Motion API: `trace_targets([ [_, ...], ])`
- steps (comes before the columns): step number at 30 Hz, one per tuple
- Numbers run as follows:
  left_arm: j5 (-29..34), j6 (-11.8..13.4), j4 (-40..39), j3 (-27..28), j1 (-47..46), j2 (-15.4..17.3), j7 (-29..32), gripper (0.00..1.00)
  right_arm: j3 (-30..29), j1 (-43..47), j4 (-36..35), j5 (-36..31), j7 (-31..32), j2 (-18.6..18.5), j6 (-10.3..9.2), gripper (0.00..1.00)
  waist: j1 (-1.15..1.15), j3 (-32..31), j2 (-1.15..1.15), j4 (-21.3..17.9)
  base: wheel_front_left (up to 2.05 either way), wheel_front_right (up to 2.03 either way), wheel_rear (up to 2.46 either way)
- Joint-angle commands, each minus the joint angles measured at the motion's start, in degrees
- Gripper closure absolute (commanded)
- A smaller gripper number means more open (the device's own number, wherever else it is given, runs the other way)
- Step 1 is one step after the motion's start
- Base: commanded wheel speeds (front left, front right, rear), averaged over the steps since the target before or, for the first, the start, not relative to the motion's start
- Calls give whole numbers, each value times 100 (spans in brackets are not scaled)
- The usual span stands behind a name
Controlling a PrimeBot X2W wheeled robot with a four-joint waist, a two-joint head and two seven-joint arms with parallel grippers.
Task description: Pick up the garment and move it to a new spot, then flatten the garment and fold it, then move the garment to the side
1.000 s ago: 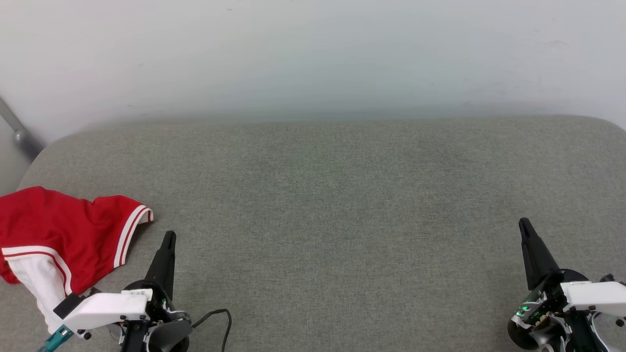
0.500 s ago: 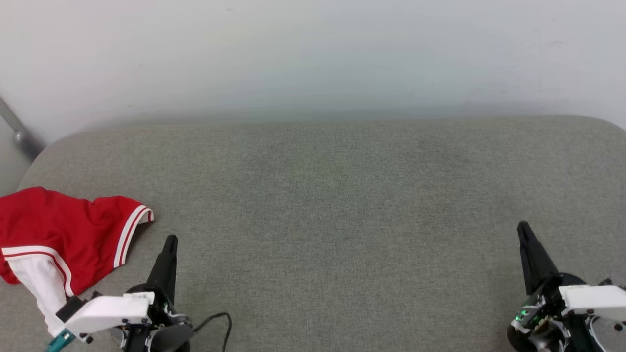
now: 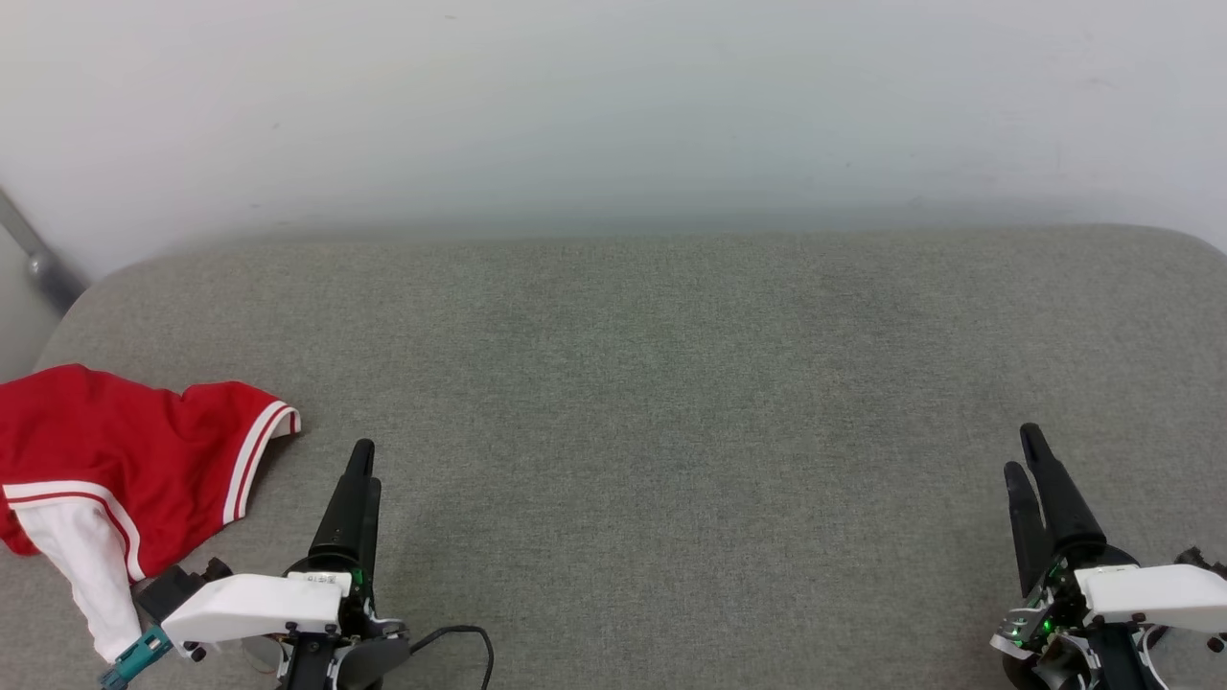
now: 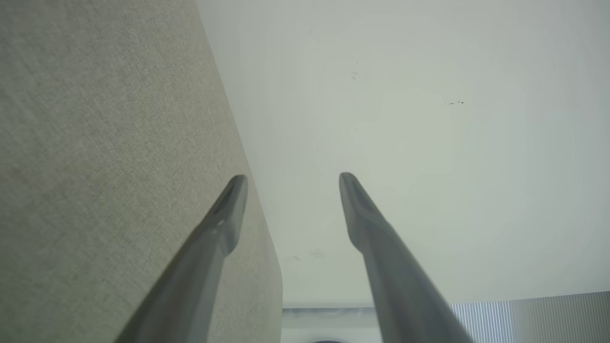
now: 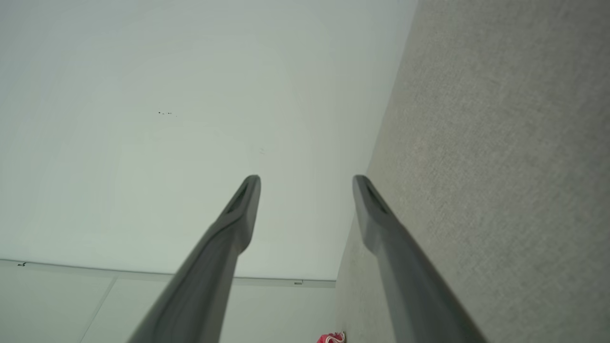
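Observation:
The garment [image 3: 115,460], red with a white sleeve and red-and-white striped trim, lies crumpled at the far left of the grey fabric surface [image 3: 652,383]. A small red piece of the garment [image 5: 331,338] shows at the bottom of the right wrist view. My left gripper [image 3: 364,465] hovers just right of the garment, not touching it. In the left wrist view its fingers [image 4: 224,214] stand apart with nothing between them. My right gripper [image 3: 1020,448] is at the lower right, far from the garment, with its fingers [image 5: 243,205] apart and nothing held.
A white wall [image 3: 613,115] rises behind the surface's far edge. A grey metal bar [image 3: 29,254] leans at the far left. A black cable [image 3: 460,637] loops beside my left wrist. Bare grey fabric spreads between the two grippers.
Both grippers have opened from shut. The left gripper has shifted a little right and forward. The garment has not moved.

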Motion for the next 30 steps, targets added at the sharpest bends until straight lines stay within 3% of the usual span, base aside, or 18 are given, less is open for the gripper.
trace_targets([
  [1, 236, -3, -158, -53, -190, 12, -76, 0, 51, -67, -150, -205, -72, -81, 1, 0, 0, 1, 0, 1, 0, 0, 0],
  [11, 1526, -3, -514, -122, -209, 9, -318, 0, 145, -53, -363, -1463, -315, -142, 1, 0, 0, 14, 0, 2, 0, 0, 0],
  [22, 3349, 93, -596, -467, -220, 23, -557, 0, 235, -1, -552, -3144, -489, -194, 1, 0, 0, 6, 0, 4, 0, 0, 0],
  [30, 4218, 255, -556, -672, -238, 153, -698, 0, 229, 38, -648, -3858, -415, -125, 1, 0, 0, -2, 0, 2, 0, 0, 0],
])
